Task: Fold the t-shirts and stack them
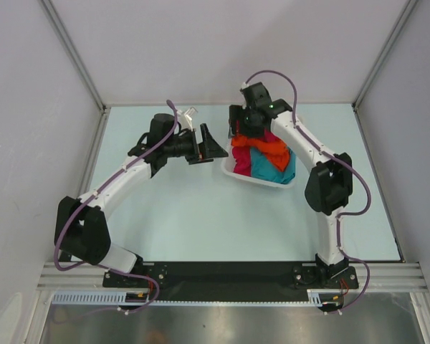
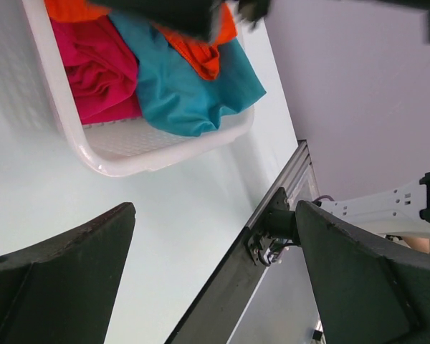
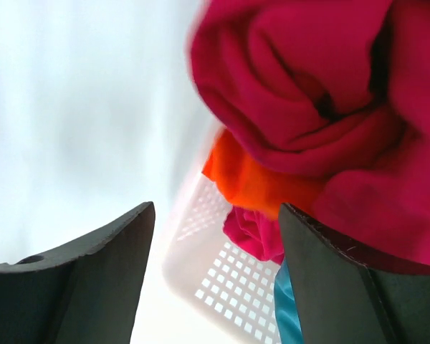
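Observation:
Three crumpled t-shirts lie in a white lattice basket point(image 1: 252, 182): an orange one point(image 1: 245, 141), a crimson one point(image 1: 244, 162) and a teal one point(image 1: 269, 172). My right gripper point(image 1: 245, 130) hangs over the basket's far left corner. In the right wrist view it point(image 3: 215, 209) stands open. The crimson shirt point(image 3: 308, 86) bulges above its right finger, with orange cloth point(image 3: 258, 179) and the basket wall point(image 3: 229, 279) beyond the gap. My left gripper point(image 1: 205, 137) is open above the table, left of the basket, holding nothing point(image 2: 215, 208).
The left wrist view shows the basket rim point(image 2: 165, 154), with the teal shirt point(image 2: 186, 93) draped over its edge. Grey walls enclose the pale table point(image 1: 186, 215) on three sides. The black base rail point(image 1: 222, 276) runs along the near edge.

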Action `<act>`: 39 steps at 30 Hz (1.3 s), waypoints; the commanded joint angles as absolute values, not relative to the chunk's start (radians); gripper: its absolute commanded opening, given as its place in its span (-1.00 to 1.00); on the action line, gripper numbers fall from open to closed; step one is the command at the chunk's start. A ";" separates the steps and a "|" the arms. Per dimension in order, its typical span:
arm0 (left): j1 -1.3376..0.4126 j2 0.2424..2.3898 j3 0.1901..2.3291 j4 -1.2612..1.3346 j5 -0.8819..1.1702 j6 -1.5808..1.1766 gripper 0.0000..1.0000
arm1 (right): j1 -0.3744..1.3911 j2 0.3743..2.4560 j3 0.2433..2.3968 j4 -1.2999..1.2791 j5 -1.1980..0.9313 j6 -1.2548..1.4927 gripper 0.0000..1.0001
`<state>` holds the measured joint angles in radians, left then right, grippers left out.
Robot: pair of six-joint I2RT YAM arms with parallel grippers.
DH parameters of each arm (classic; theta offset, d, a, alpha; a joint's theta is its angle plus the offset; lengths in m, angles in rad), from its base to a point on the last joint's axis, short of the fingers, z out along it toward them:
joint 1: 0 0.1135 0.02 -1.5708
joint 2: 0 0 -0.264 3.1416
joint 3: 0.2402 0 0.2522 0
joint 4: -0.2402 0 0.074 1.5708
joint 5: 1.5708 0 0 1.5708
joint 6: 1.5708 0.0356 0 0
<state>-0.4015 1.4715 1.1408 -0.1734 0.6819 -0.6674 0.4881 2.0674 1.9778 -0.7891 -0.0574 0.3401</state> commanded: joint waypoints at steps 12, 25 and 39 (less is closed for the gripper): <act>-0.397 1.470 1.144 -0.157 0.640 -0.626 0.99 | 0.445 1.836 1.786 -0.770 -0.005 0.325 0.55; -0.426 1.479 1.147 -0.149 0.632 -0.632 0.99 | 0.410 1.809 1.516 -0.655 0.037 0.327 0.53; -0.437 1.476 1.152 -0.149 0.632 -0.632 0.99 | 0.400 1.839 1.447 -0.624 0.012 0.333 0.52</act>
<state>-0.4320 1.4811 1.1408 -0.1871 0.6312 -0.6460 0.3965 1.8366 1.4719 -0.6529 0.0208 0.3222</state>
